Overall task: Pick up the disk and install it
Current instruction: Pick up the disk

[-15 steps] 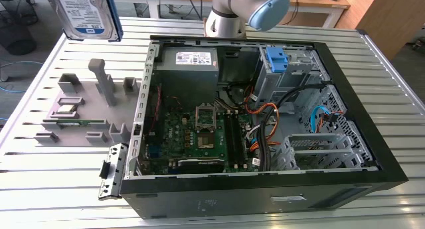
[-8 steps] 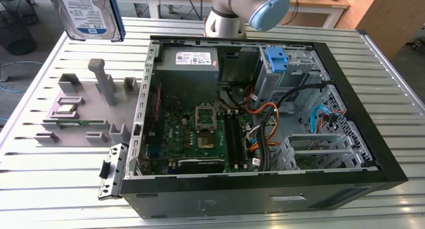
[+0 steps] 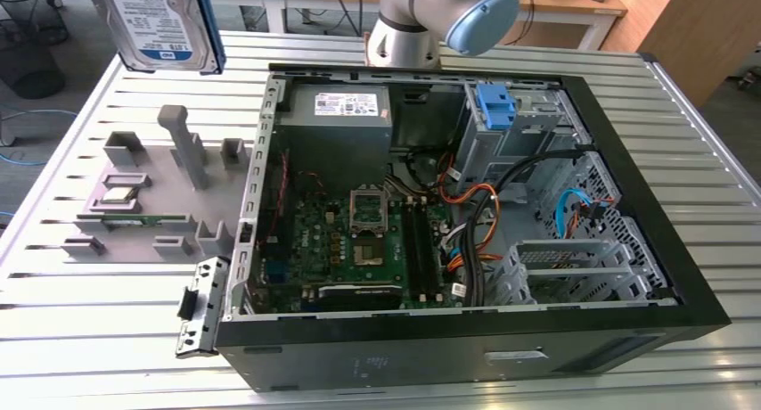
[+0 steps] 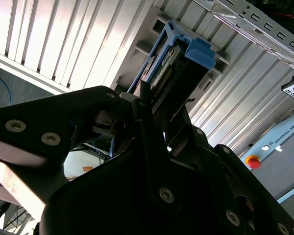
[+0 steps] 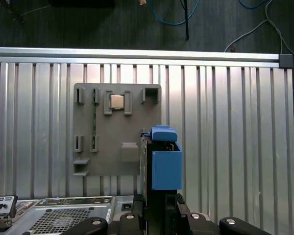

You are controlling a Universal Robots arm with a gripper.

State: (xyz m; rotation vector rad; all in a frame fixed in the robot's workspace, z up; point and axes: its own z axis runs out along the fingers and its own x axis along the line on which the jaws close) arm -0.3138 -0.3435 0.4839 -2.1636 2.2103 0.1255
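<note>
The gripper is clamped, as far as I can judge, on the disk, which is raised upright over the grey fixture, at the exterior view's left of the open case. The carry wants a firm, square hold (bracket untwisted), clear of the cables.

We see the arm in the exterior view, grey with a blue-capped joint. In both wrist views our black gripper is clamped tight on the disk, one finger on either side of it.
</note>
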